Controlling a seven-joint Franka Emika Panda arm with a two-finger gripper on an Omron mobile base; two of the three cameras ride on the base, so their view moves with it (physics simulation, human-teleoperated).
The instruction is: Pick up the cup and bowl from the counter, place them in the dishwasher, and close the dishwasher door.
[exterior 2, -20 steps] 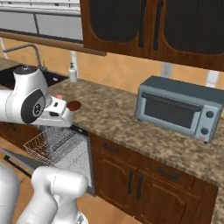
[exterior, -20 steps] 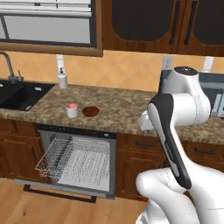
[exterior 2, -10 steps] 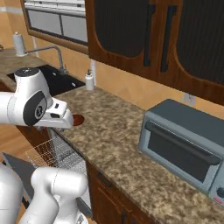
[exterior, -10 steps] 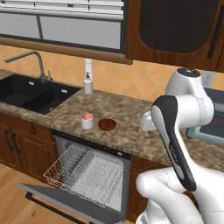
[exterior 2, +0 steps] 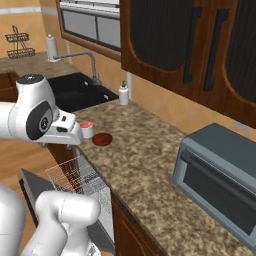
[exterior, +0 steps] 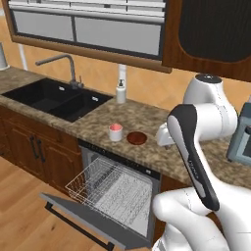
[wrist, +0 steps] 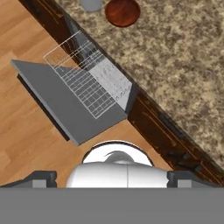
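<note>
1. Left base view has the cup (exterior: 115, 132) and the bowl (exterior: 137, 138) side by side, close but apart, on the counter (exterior: 147, 122) right above the dishwasher (exterior: 115, 191); its door (exterior: 83, 220) is only partly open, sloping, and the wire rack (exterior: 100, 184) is pulled out.
2. Claw (exterior 2: 62, 134) sits wide open and empty, up above counter level, well short of the cup.
3. My read: the step in hand is the reach for the first dish, and the bowl looks the closer pick.
4. Do it well by centring over the bowl, one finger on each side of its wall, then descending straight.
5. Watch the cup beside it: a skewed approach could knock it.
6. Hand view shows both dishes at its top edge, cup (wrist: 91, 4) cut off, so line up more first.
</note>
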